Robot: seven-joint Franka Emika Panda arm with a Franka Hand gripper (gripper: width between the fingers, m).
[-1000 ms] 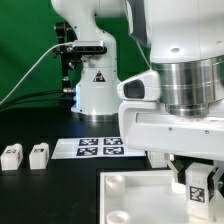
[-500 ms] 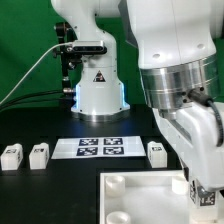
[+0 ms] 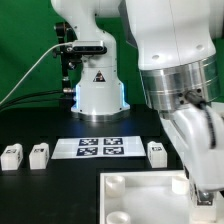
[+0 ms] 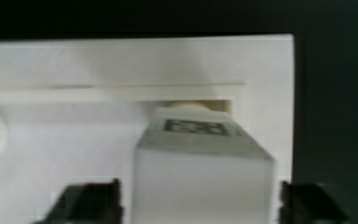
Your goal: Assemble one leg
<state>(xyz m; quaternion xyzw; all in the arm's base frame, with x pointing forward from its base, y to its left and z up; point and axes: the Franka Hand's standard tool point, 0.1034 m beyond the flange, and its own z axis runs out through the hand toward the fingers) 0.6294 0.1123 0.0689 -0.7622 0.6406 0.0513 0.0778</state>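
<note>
No readable words, brands or numbers in either view.
Signs only:
- Robot base [image 3: 97, 88]: black triangular warning sign (symbol inside too small to make out).
- Marker board [image 3: 98, 147]: black-and-white square tags in grid, patterns only, no lettering.
- Loose legs on table [image 3: 11, 155] [image 3: 38, 154] [image 3: 157, 153]: tag faces barely legible from exterior view.
- Leg [image 4: 201, 165] in wrist view: one black-and-white tag at far end, blurred pattern, no characters.
</note>
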